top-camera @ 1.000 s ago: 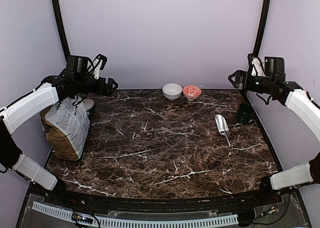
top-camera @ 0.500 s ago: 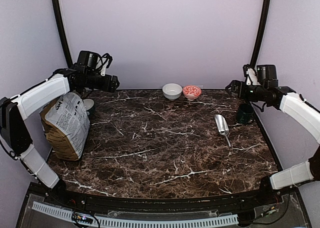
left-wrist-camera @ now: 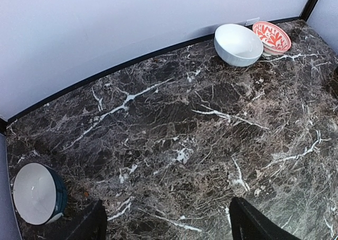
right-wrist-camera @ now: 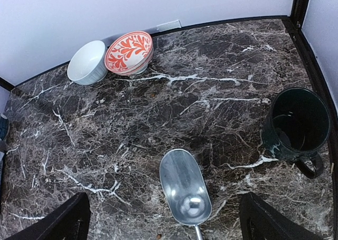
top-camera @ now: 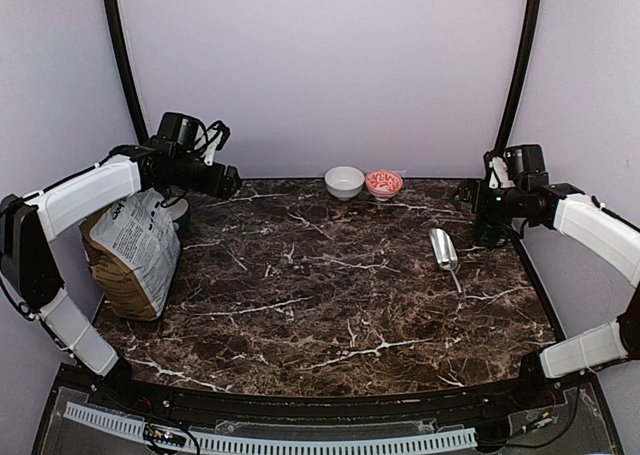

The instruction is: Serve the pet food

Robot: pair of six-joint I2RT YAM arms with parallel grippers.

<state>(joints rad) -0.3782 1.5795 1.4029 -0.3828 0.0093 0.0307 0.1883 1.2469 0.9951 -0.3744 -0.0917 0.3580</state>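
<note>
Your right end effector (top-camera: 472,193) now sits lower, by the silver metal scoop (top-camera: 443,247), spread apart like the left end effector (top-camera: 225,182); the tan paper pet food sack (top-camera: 135,260) is untouched.

scoop (right-wrist-camera: 185,190) nr mug (right-wrist-camera: 296,125); white bowl (right-wrist-camera: 88,62) beside red bowl (right-wrist-camera: 129,51)

White arm shells (top-camera: 85,190), black joints (top-camera: 180,130), looped cables (top-camera: 212,132)

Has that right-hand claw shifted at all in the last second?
Yes. The right gripper has dropped lower, closer to the dark green mug, which stayed put.
</note>
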